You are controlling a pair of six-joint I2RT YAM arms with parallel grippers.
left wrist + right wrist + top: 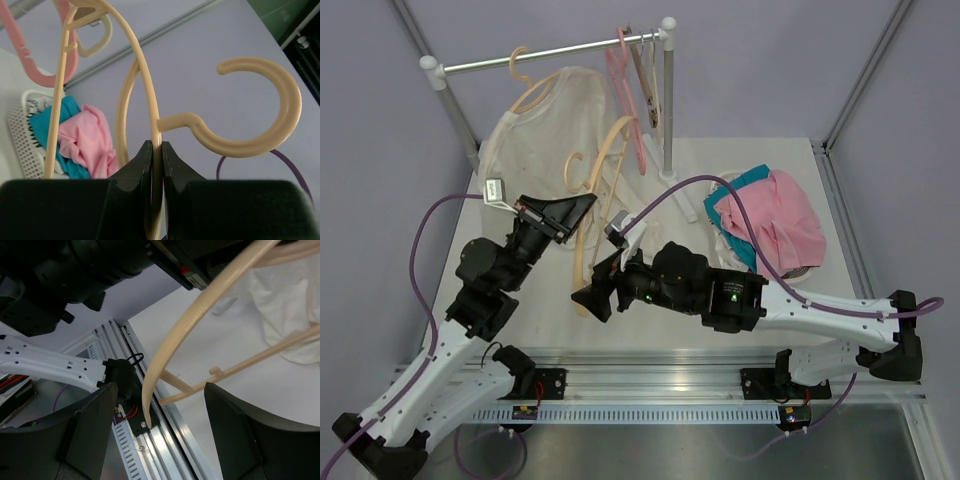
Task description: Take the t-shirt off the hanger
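Pinching the bare pale tan wood-coloured hanger [150, 100] above the surface in our left tool [156, 150], our right tool [157, 430] spread wide around its lower arm, light pink t-shirt [782, 222] heaped in the white basket [798, 272].

One view looks down from overhead; both close wrist views share the hanger [150, 100].

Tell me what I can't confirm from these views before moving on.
- Hanger lower arms: cut off in left wrist view behind the left gripper, shut on it.
- T-shirt: crumpled, label not visible; its basket mostly covered.
- Right gripper: open around one hanger arm; contact unclear.
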